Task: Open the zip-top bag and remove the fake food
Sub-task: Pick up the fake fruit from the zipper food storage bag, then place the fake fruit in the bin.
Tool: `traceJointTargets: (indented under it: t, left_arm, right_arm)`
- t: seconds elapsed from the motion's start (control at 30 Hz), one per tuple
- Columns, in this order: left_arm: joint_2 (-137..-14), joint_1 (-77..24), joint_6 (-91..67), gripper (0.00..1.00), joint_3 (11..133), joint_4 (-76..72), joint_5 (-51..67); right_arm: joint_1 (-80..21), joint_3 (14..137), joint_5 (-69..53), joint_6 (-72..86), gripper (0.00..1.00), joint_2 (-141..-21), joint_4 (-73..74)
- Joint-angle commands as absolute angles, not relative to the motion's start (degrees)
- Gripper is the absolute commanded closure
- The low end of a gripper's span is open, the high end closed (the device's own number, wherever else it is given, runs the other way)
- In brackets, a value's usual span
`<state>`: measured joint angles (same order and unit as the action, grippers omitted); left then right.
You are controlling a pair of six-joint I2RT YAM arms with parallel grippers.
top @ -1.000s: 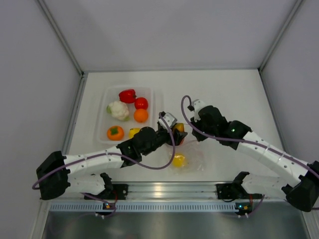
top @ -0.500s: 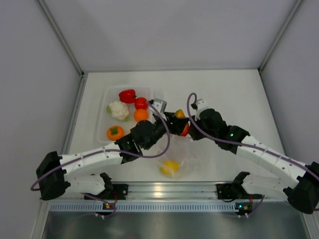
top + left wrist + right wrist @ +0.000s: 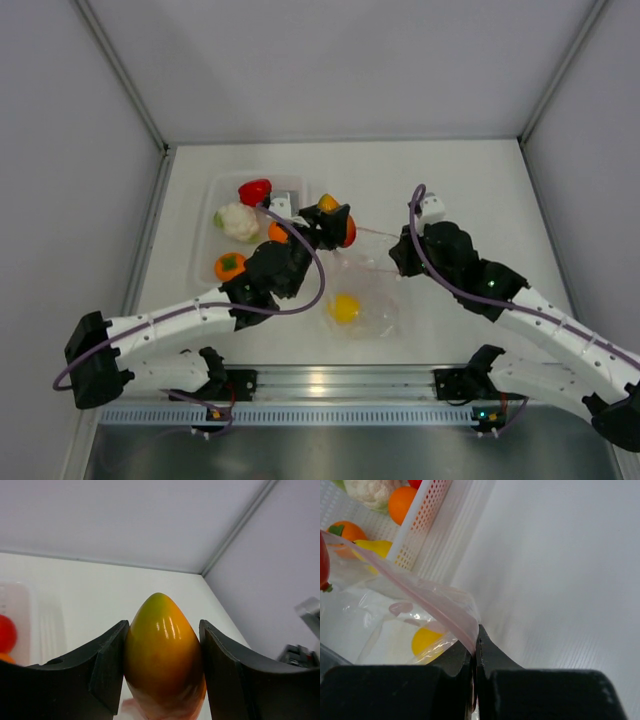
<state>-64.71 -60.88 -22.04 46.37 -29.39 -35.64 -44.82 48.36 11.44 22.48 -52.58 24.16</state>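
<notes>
Left claw (image 3: 335, 224) swung from above the zip-top bag (image 3: 362, 295) toward the tray (image 3: 212, 186), clamping a fake mango (image 3: 162, 650), right claw (image 3: 476, 645) pinched tight on the bag's pink zip strip (image 3: 427, 601), lemon (image 3: 344, 307) inside the bag, on the surface (image 3: 460, 190)

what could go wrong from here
1. The left gripper holds the glossy fruit only by its rounded sides, so it might squirt out before reaching the tray.
2. The right gripper pinches only a thin corner of the bag by the pink strip; that hold could slip.
3. A lemon lies deep in the limp bag, so reaching for it may just push the plastic around.
</notes>
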Motion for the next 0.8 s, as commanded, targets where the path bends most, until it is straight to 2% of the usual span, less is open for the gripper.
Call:
traceJointTargets:
  t: [0.0,0.07,0.13,0.27,0.37,0.57,0.63,0.7,0.73,0.77]
  left_arm:
    - [-65.13,-60.56,-16.79,1.0,47.37,-30.44,-49.16]
    - [-64.34,-60.3,-18.79,1.0,49.03,-24.64,-52.98]
    - [-64.95,-57.84,-21.87,1.0,53.51,-10.9,-55.71]
    - [-66.27,-49.59,-31.8,1.0,58.62,9.08,-53.27]
    - [-67.41,-40.73,-35.4,1.0,59.24,17.28,-48.19]
    - [-72.76,-23.77,-32.36,1.0,58.62,20.13,-31.49]
    - [-75.4,-21.11,-31.03,1.0,59.06,20.57,-27.0]
    - [-77.94,-19.08,-29.62,0.84,60.2,21.53,-25.14]
    - [-78.83,-18.9,-28.92,0.72,60.81,22.14,-24.7]
    - [-79.79,-18.64,-28.66,0.5,61.43,22.76,-24.26]
  right_arm:
    - [-44.3,49.74,19.03,21.01,1.0,-50.36,27.05]
    - [-44.12,50.27,21.61,20.31,1.0,-49.58,28.91]
    - [-43.86,50.97,24.42,19.69,1.0,-48.61,31.1]
    - [-42.98,51.68,27.77,19.25,1.0,-45.45,33.57]
    - [-42.8,52.03,29.44,19.16,1.0,-43.86,34.1]
    - [-42.63,53.26,28.66,18.55,1.0,-43.07,35.68]
    - [-42.54,53.26,28.04,17.84,1.0,-42.63,35.68]
    - [-42.54,53.26,26.99,17.14,1.0,-42.36,35.33]
    - [-42.54,53.35,26.63,16.88,1.0,-42.36,35.16]
    - [-42.54,53.44,26.2,16.7,1.0,-42.45,35.33]
